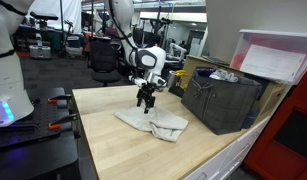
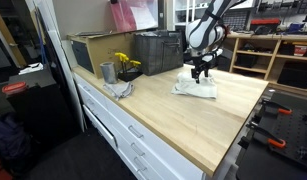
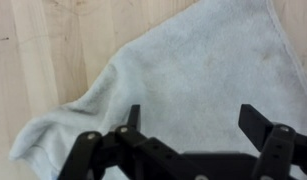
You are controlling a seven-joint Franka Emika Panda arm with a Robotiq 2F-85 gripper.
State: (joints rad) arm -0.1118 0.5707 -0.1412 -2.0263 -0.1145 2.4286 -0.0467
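Grey-white terry cloth fills the wrist view under my tool, its two black fingers standing wide apart with nothing between them. The tool hangs just above the towel, close to its middle; whether the fingertips touch the fabric I cannot tell. In an exterior view the towel lies in loose folds near the centre of the frame on the pale wooden table. A dark crate stands at the right of that frame, near the towel but apart from it. In an exterior view a grey cup beside something yellow sits at the left, well apart from the towel. I judge the towel light, soft and limp: it will sag and fold from any hold, and it cannot break. The raised fold at the lower left of the wrist view, or an edge or corner, looks the best place to pinch. The flat middle gives my fingers little to gather.
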